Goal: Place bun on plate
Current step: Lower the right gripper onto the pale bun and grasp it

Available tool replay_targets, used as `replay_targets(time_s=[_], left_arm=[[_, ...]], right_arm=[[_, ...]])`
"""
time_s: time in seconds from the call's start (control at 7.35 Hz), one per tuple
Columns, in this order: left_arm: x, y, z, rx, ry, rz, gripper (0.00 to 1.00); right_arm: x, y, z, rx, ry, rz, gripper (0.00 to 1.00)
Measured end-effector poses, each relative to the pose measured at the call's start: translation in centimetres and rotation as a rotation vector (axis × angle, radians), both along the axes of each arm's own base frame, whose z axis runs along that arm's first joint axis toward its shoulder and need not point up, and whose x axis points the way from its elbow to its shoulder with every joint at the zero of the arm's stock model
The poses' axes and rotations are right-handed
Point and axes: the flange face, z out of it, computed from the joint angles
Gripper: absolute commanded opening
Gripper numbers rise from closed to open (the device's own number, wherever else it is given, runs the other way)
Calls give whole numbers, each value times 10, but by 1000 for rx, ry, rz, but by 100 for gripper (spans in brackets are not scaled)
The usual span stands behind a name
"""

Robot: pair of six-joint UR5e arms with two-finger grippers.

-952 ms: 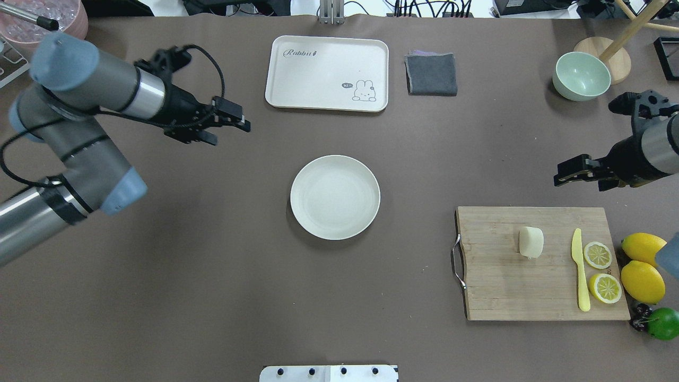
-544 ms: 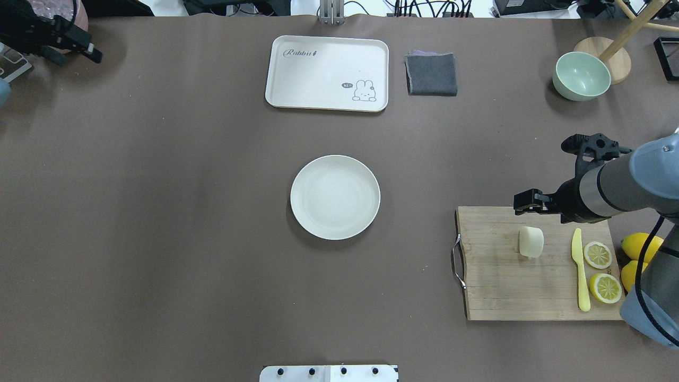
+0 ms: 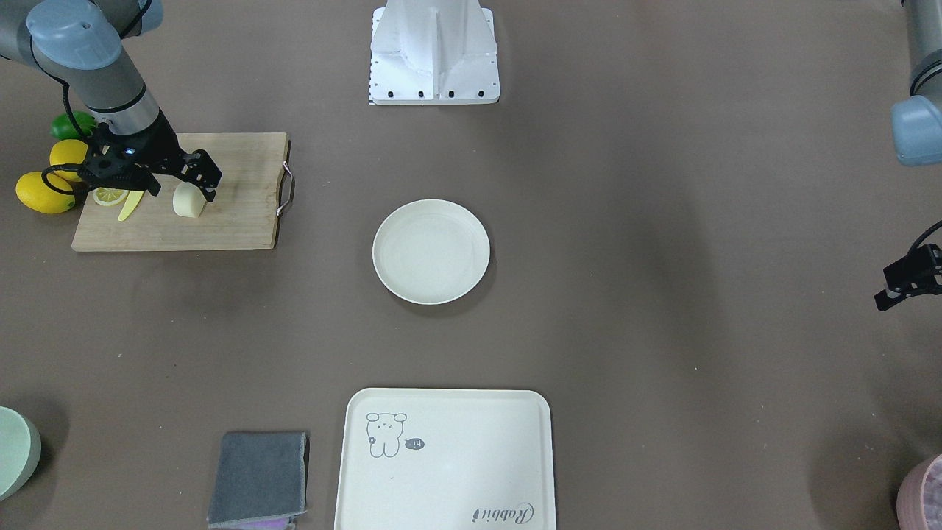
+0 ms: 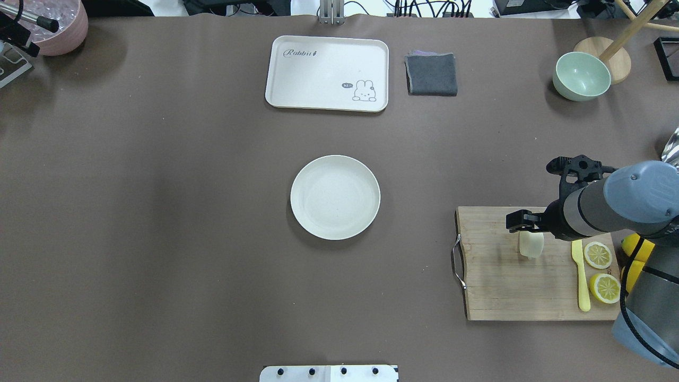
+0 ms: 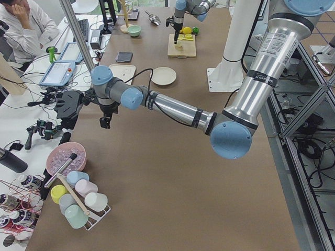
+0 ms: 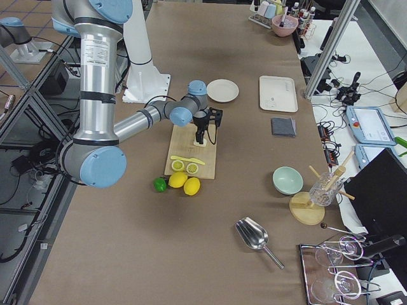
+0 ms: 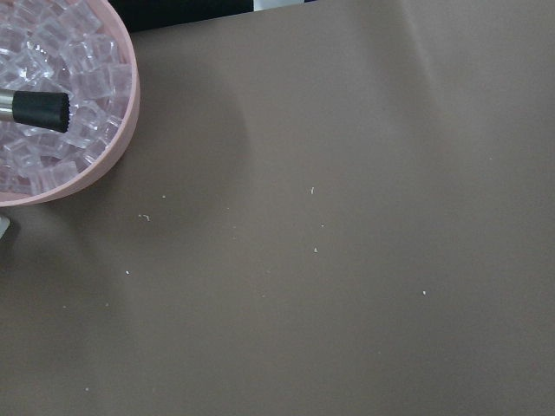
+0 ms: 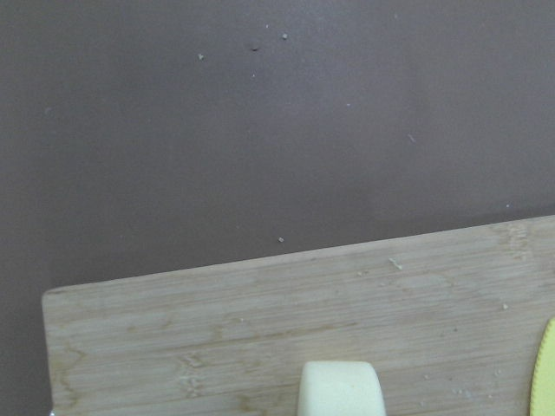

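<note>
The bun point(image 4: 531, 245) is a pale cream lump on the wooden cutting board point(image 4: 498, 286) at the right. My right gripper point(image 4: 526, 227) hangs open just over it. In the front-facing view the two fingers stand either side of the bun point(image 3: 188, 201), with the right gripper point(image 3: 182, 188) low above it. The right wrist view shows only the bun's top point(image 8: 341, 388) at the bottom edge. The off-white plate point(image 4: 335, 197) sits empty mid-table. My left gripper point(image 3: 909, 283) is far off at the table's left corner, and its jaws are open.
A yellow knife point(image 4: 581, 281), two lemon slices point(image 4: 598, 254) and whole lemons point(image 4: 634, 248) lie at the board's right end. Along the far side are a cream rabbit tray point(image 4: 327, 73), a grey cloth point(image 4: 431, 74) and a green bowl point(image 4: 581, 76). A pink bowl of ice point(image 4: 58, 21) stands far left.
My right arm swung in from the right edge and came down over the bun. My left arm pulled back from mid-left to the far left corner.
</note>
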Motion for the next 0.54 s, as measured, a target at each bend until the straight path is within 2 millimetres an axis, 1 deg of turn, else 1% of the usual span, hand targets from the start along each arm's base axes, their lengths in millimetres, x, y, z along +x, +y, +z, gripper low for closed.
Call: replay_targets(time_s=[0.14, 0.27, 0.41, 0.54], left_arm=[[0, 0, 0, 2, -1, 1, 97], [-1, 0, -1, 3, -2, 1, 97], [-1, 1, -1, 3, -1, 1, 97], [-1, 1, -1, 3, -1, 1, 97]], right_arm=[[-3, 2, 5, 0, 7, -3, 73], [-7, 3, 13, 2, -6, 2, 69], [-10, 5, 23, 8, -38, 12, 63], [-11, 6, 30, 18, -68, 20, 40]])
